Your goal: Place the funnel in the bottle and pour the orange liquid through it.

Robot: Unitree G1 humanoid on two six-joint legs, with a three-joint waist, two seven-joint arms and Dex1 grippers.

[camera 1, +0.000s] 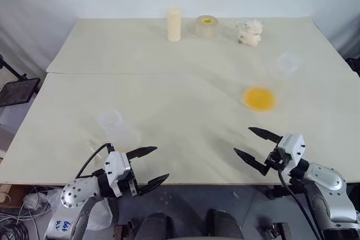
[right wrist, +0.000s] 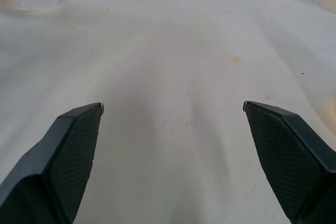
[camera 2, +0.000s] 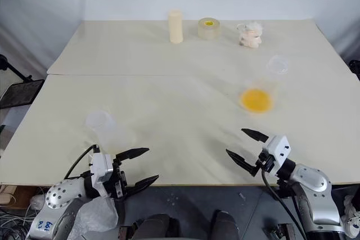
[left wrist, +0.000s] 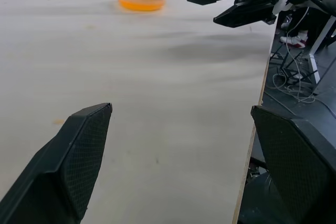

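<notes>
A: Position check; where do the task's things sit?

B: The flask holding the orange liquid [camera 1: 259, 98] stands on the table [camera 1: 169, 111] on the robot's right side, beyond the right gripper [camera 1: 257, 144]; the funnel [camera 1: 286, 64] is on the left side beside the bottle, hard to make out; the bottle [camera 1: 111, 122] stands on the left side near the front edge, just beyond the left gripper [camera 1: 148, 166].

A: Grippers?

B: Both with fingers spread wide, nothing between them; both hover at the table's front edge, well apart from each other, each angled inward.

A: Handling of the funnel?

B: My read: very light, stiff, thin clear plastic or glass; smooth, likely to slip or skate away if nudged; I'd pinch across the rim wall rather than the short stem; gentle closing.

A: And the bottle?

B: Looks empty, so light and easy to tip; cone body is wide and sloped, fingers could slide upward; the short neck seems the surer hold if it needs steadying.

A: The liquid's vessel?

B: Shallow pool only, so not heavy, but it sloshes; hard slick walls, possibly breakable; grasp at the narrow upper part, tilt slowly; cream cylinder [camera 1: 174, 24], tape roll [camera 1: 206, 26] and crumpled wad [camera 1: 249, 31] at the far edge stay out of it.
</notes>
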